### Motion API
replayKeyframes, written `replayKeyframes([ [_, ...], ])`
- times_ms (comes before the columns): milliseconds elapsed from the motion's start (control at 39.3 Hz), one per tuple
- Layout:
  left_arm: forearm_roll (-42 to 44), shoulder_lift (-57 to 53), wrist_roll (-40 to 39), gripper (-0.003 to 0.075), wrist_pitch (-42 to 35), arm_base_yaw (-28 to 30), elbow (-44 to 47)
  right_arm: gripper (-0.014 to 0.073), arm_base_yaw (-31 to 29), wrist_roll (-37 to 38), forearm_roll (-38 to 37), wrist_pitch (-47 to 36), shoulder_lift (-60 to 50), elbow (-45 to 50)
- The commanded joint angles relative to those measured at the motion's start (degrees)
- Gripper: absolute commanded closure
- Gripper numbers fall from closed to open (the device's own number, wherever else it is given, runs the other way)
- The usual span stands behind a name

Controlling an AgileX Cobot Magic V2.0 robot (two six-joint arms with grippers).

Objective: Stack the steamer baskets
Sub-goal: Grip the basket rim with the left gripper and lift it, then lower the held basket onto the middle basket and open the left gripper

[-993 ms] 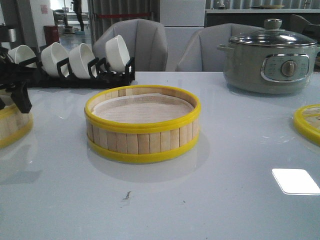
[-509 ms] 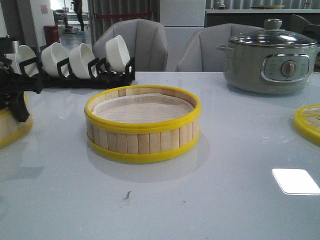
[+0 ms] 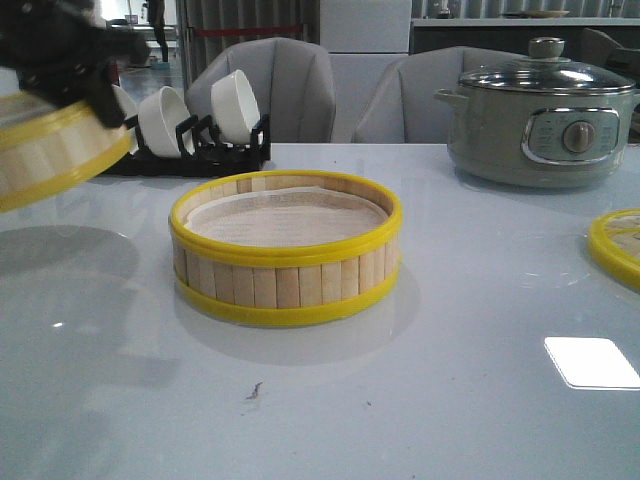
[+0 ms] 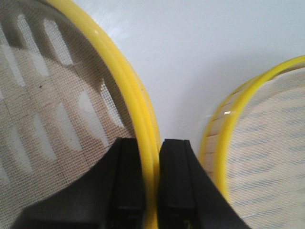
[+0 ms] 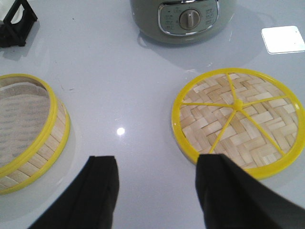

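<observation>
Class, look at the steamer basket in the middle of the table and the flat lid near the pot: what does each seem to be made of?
The centre steamer basket: pale vertical slats, probably bamboo, matte, bound by glossy yellow rims that look like plastic; a pale mesh-like liner inside. The lid: flat woven strips, apparently bamboo, with a yellow rim, spokes and knob, likely plastic.

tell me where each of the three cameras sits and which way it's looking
Front view: faces forward over the table; left hand carries a tilted basket.
Left wrist view: looks down its fingers clamped on that basket's rim.
Right wrist view: looks down past open fingers at the lid.
All three share the centre basket.
</observation>
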Motion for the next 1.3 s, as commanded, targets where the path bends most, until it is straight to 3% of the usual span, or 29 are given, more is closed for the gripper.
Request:
replayKeyframes([
  [0, -0.55, -4.23, 0.4, 0.0634, 0.23, -4.4, -7.74, 0.0116, -0.04, -0.52, -0.47, -4.74, -0.11, -2.1],
  [331, -0.7, -2.26, 0.4, 0.0634, 0.67, -21.23, -11.09, 0.0116, -0.04, -0.52, -0.47, -4.57, -0.11, -2.1],
  [534, -0.7, 2.91, 0.4, 0.0634, 1.28, -27.57, -11.18, 0.0116, -0.04, -0.52, -0.47, -3.38, -0.11, -2.1],
  [1145, -0.47, 7.55, 0.4, 0.0634, 1.5, -30.49, -11.18, 0.0116, -0.04, -0.52, -0.47, -1.11, -0.11, -2.1],
  [1272, 0.23, 7.43, 0.4, 0.0586, 1.5, -30.49, -11.46, 0.0116, -0.04, -0.52, -0.47, -1.23, -0.11, -2.1],
])
